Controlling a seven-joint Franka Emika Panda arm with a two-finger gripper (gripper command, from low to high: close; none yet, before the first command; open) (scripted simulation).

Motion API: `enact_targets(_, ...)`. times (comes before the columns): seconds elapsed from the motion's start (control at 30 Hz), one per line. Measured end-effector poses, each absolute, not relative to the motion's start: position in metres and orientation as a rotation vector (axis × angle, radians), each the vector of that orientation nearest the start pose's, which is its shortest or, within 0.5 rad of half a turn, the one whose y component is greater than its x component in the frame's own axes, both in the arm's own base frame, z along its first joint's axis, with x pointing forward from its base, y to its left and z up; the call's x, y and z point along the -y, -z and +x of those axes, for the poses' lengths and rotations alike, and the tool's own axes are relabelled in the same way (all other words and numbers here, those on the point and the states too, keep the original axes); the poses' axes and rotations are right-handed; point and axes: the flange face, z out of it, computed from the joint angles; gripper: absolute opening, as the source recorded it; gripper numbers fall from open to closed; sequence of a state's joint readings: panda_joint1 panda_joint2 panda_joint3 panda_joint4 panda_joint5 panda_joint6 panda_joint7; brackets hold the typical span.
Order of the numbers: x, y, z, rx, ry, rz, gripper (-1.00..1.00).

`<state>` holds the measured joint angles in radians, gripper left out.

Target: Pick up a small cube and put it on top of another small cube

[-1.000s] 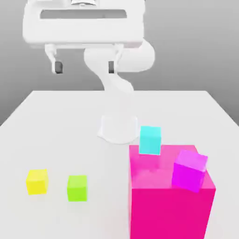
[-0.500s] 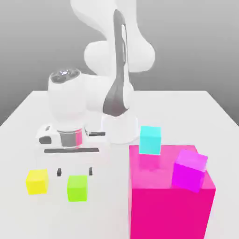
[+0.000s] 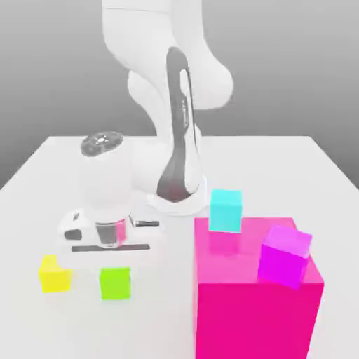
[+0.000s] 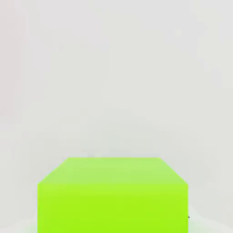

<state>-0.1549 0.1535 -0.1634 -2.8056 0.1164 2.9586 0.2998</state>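
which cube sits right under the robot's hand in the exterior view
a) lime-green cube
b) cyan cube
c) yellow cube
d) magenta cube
a: in the exterior view the hand has come down directly above the lime-green cube, and the hand view shows that same green cube close up, while the yellow cube lies off to the exterior view's left.

The exterior view stands off the table's [image 3: 294,158] near edge, raised a little, facing the arm's base across it. The hand view sits low and very close to the lime-green cube [image 4: 112,195], which both views share [image 3: 114,282].
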Motion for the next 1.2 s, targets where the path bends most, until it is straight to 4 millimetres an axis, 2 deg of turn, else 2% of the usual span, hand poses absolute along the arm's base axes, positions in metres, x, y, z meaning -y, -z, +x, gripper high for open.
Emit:
enact_targets(0.1, 0.126, -0.188, 0.345, -1.128, 0.002, -2.933, -1.00)
enact_targets(0.2, 0.110, -0.197, 0.362, -0.934, -0.011, -3.019, -1.00)
enact_targets(0.37, 0.081, -0.207, 0.419, -0.277, -0.071, -3.232, -1.00)
enact_targets(0.5, 0.054, -0.218, 0.465, 0.300, -0.127, -3.309, -1.00)
enact_targets(0.63, 0.019, -0.236, 0.508, 0.868, -0.181, -3.295, -1.00)
enact_targets(0.8, -0.027, -0.266, 0.557, 1.530, -0.255, -3.177, -1.00)
enact_targets(0.9, -0.050, -0.291, 0.567, 1.649, -0.263, -3.141, -1.00)
enact_targets(1.07, -0.087, -0.337, 0.565, 1.649, -0.222, -3.113, -1.00)
enact_targets(1.2, -0.115, -0.373, 0.556, 1.607, -0.166, -3.076, -1.00)
